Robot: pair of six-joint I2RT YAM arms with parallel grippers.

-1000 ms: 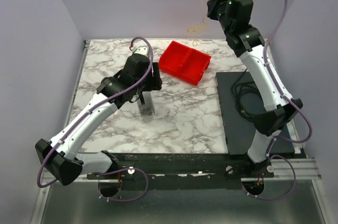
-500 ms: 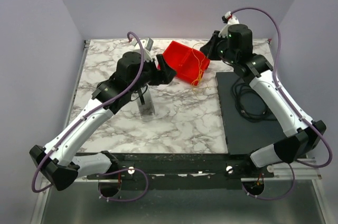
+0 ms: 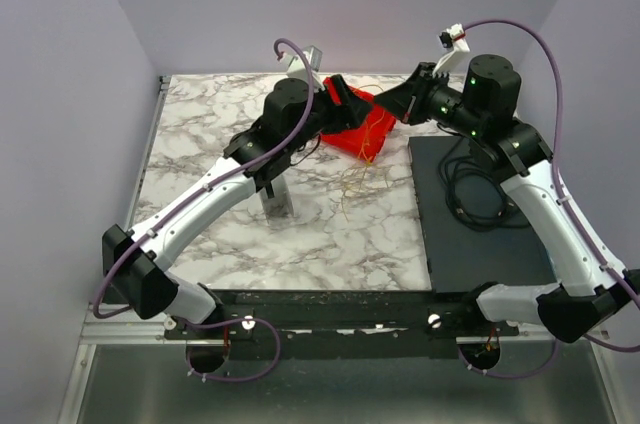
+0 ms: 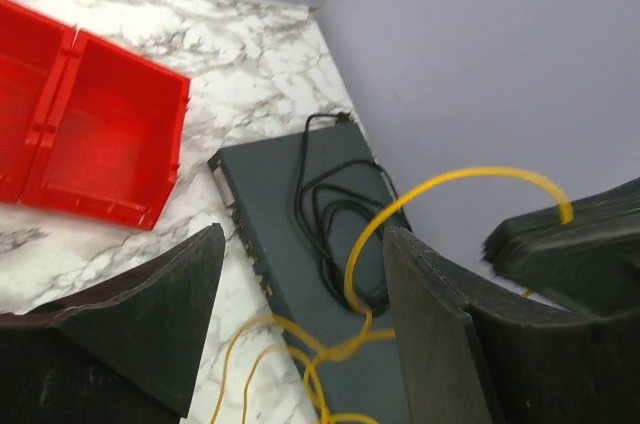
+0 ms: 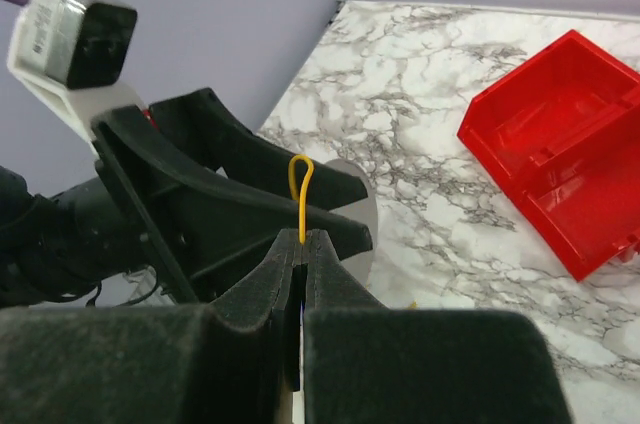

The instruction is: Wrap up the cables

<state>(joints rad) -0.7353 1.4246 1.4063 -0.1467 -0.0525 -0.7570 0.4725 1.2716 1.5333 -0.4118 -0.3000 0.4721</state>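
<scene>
The cables [image 3: 358,172] are thin yellow-orange wires that hang in front of the red bin and dangle above the marble. My right gripper [image 3: 397,104] is shut on a small loop of cable [image 5: 301,182], which sticks out above its pressed tips [image 5: 303,240]. My left gripper [image 3: 348,106] faces it from the left, open, tips close to the right gripper's. In the left wrist view a yellow strand [image 4: 358,262] arcs through the gap of the left gripper [image 4: 305,236], touching neither finger, and runs to the right gripper's tip.
A red two-compartment bin [image 3: 372,129] sits under both grippers at the back of the marble table [image 3: 200,134]. A grey upright post [image 3: 277,199] stands mid-left. A dark mat [image 3: 470,234] at the right carries a coiled black cord [image 3: 468,194].
The right arm has swung forward from the back, still high above the table, bringing the cables with it. The left arm has reached right and back to meet it.
</scene>
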